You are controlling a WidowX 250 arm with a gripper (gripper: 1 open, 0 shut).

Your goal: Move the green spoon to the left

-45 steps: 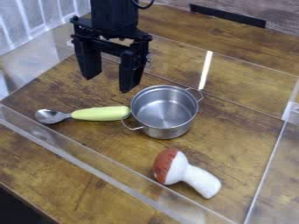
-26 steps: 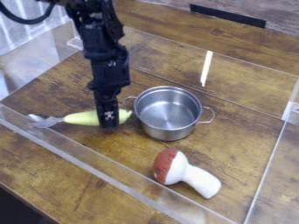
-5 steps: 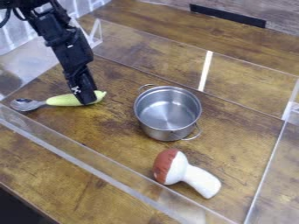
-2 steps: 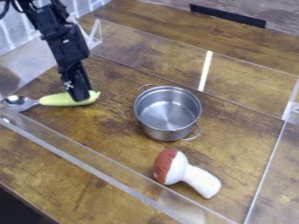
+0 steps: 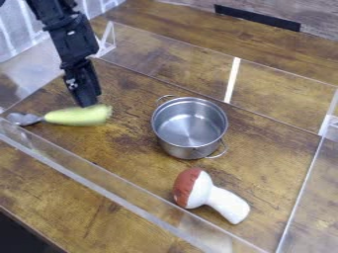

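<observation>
The green spoon (image 5: 75, 116) lies flat on the wooden table at the left, its yellow-green handle pointing right and its silver bowl at the far left near the clear wall. It looks slightly blurred. My gripper (image 5: 87, 99) hangs just above the handle, pointing down and tilted, with the spoon free beneath it. The fingers (image 5: 83, 91) are seen side-on as one dark shape, and nothing is between them.
A small steel pot (image 5: 188, 126) stands in the middle of the table, right of the spoon. A toy mushroom (image 5: 209, 194) with a brown cap lies at the front right. Clear plastic walls (image 5: 132, 198) border the table, close to the spoon's bowl.
The spoon was carried left from beside the pot toward the left wall. My gripper has since let go of it and risen a little above the handle.
</observation>
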